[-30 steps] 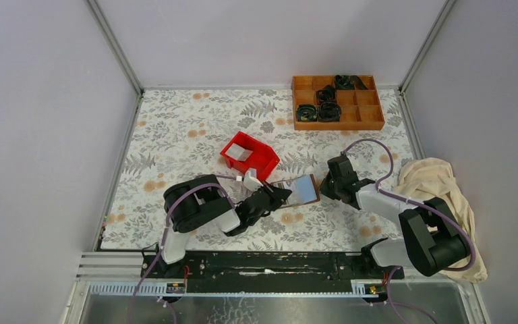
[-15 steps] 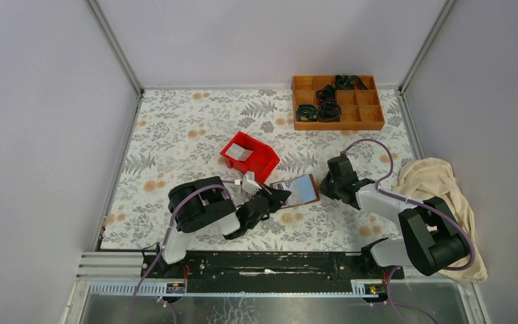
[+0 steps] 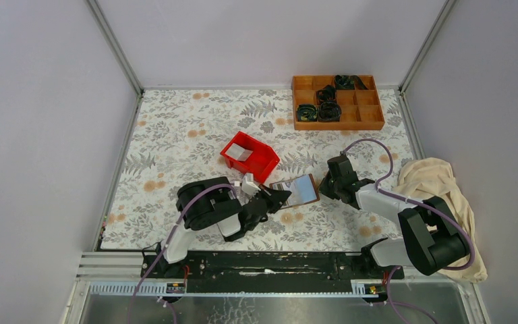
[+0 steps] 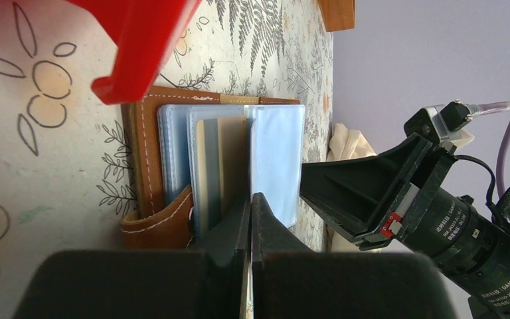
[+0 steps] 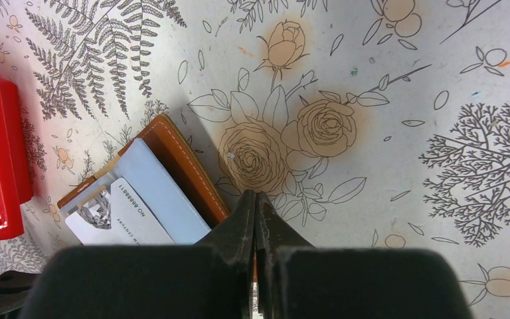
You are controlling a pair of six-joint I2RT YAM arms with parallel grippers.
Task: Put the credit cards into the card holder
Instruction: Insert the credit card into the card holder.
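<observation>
The brown card holder (image 3: 297, 191) lies open on the table between my two grippers. The left wrist view shows its leather edge (image 4: 145, 159), its blue-grey sleeves and a gold-tan card (image 4: 229, 156) inside one sleeve. A white card (image 5: 109, 211) with printed numbers lies against the blue-grey lining. My left gripper (image 4: 251, 198) is shut at the holder's left end, with a thin pale edge, apparently the white card, between its fingers. My right gripper (image 5: 255, 194) is shut on the holder's brown leather edge (image 5: 186, 166) at the right end.
A red plastic bin (image 3: 249, 155) stands just behind the holder, close above the left gripper (image 3: 278, 198). An orange compartment tray (image 3: 337, 102) with black items is at the back right. A beige cloth (image 3: 438, 185) lies at the right edge.
The left arm's elbow has shifted right, toward the holder. Both grippers and the holder stay almost where they were.
</observation>
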